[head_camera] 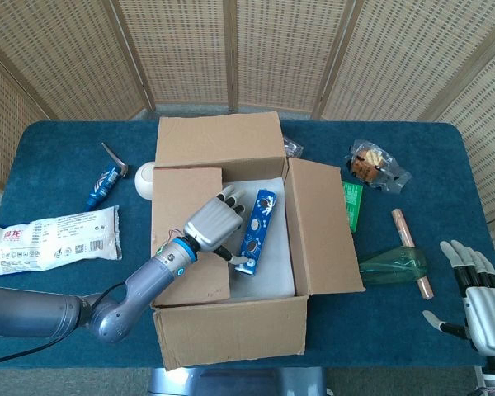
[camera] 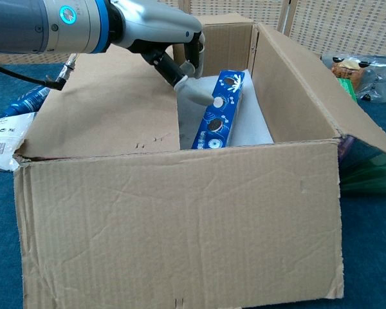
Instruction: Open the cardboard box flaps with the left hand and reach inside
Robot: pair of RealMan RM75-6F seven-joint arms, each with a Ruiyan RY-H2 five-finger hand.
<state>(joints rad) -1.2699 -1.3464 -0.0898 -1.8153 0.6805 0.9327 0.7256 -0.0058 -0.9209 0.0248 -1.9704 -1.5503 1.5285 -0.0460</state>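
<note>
Reaching into the cardboard box (head_camera: 231, 239), left hand (head_camera: 214, 225), fingers (camera: 196, 94) spread, beside a blue cookie pack (head_camera: 256, 230).

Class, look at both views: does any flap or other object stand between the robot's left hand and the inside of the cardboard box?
The left flap does, under the palm. The left hand is over the opening of the cardboard box, beside the blue cookie pack. The left flap lies partly folded under the arm and covers the left part of the opening.
</note>
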